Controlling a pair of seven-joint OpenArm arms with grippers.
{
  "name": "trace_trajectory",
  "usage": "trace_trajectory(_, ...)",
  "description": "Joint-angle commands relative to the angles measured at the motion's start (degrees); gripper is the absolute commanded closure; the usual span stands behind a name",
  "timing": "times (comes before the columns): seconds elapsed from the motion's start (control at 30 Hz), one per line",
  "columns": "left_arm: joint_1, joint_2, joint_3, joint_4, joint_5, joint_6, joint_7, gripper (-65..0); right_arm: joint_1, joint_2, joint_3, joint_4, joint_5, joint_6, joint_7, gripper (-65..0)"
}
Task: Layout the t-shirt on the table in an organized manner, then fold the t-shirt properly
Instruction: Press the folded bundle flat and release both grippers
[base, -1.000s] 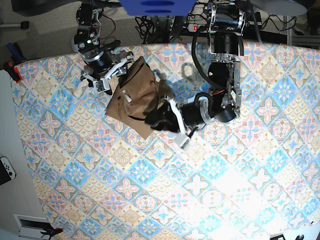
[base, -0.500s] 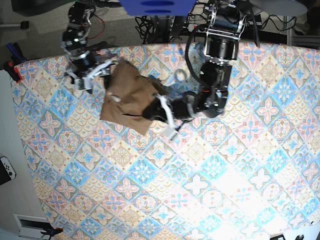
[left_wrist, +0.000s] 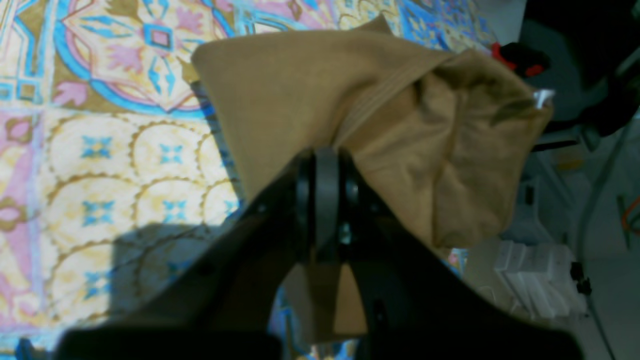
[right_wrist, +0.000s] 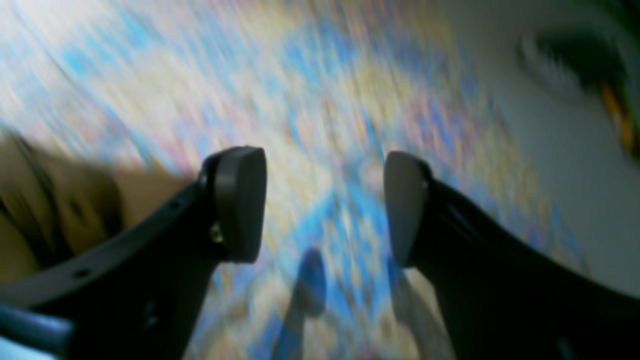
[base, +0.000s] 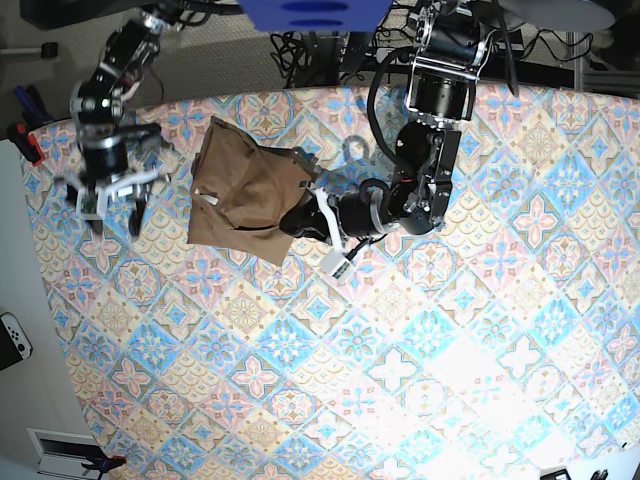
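The tan t-shirt (base: 240, 190) lies bunched in a crumpled heap on the patterned table (base: 400, 350), toward the back left. My left gripper (base: 293, 222) reaches in from the right and is shut on the heap's right edge. The left wrist view shows the t-shirt (left_wrist: 300, 90) pinched between the closed fingers of my left gripper (left_wrist: 325, 155), with a white tag (left_wrist: 542, 97) at its far end. My right gripper (base: 112, 212) hangs open over the table, well left of the cloth. The blurred right wrist view shows my right gripper (right_wrist: 322, 205) with nothing between its fingers and tan cloth (right_wrist: 75, 200) off to one side.
A white game controller (base: 12, 340) lies beyond the table's left edge. A red-handled tool (base: 25, 140) sits at the far left, and cables (base: 320, 50) run behind the back edge. A blue object (base: 310, 12) hangs at the top.
My right gripper has left the shirt's upper left edge and swung left, away from it. My left gripper has shut on the cloth and moved left; the heap shifted left with it.
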Motion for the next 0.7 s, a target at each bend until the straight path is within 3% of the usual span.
trace_trajectory(0.0,-1.15,-0.73,-0.18,2.01,-1.30,-0.36,-1.10,0.0,1.30,0.56,-0.35,2.87,1.40,-0.10,3.00,-31.0)
trace_trajectory(0.07,-1.15,-2.32,-0.18,4.82,-1.12,-0.36,-1.10,0.0,1.30,0.39,-1.23,4.10,1.31,-0.01,3.00,-22.0)
trace_trajectory(0.17,-0.89,-3.90,-0.35,11.06,-1.03,-0.36,-1.10,0.0,1.30,0.39,-3.43,4.27,1.31,-0.01,3.00,-3.0)
trace_trajectory(0.2,-0.80,-4.51,-0.88,13.26,-0.95,-0.36,-1.02,0.0,1.30,0.30,-4.04,4.45,1.31,-0.01,3.00,0.0)
trace_trajectory(0.43,0.78,-9.61,-1.67,24.95,-0.95,-0.36,-1.10,0.0,1.22,0.30,-10.02,4.45,1.31,-0.01,3.17,0.0)
trace_trajectory(0.57,1.92,-12.07,-1.67,25.57,-1.03,-0.36,-1.19,0.0,-2.56,0.30,-16.70,4.54,1.40,-0.01,3.44,0.0)
trace_trajectory(0.67,3.33,-13.30,-2.20,25.57,-1.03,-0.36,-1.19,0.0,-5.29,0.30,-23.73,4.36,1.40,-0.10,6.87,0.0)
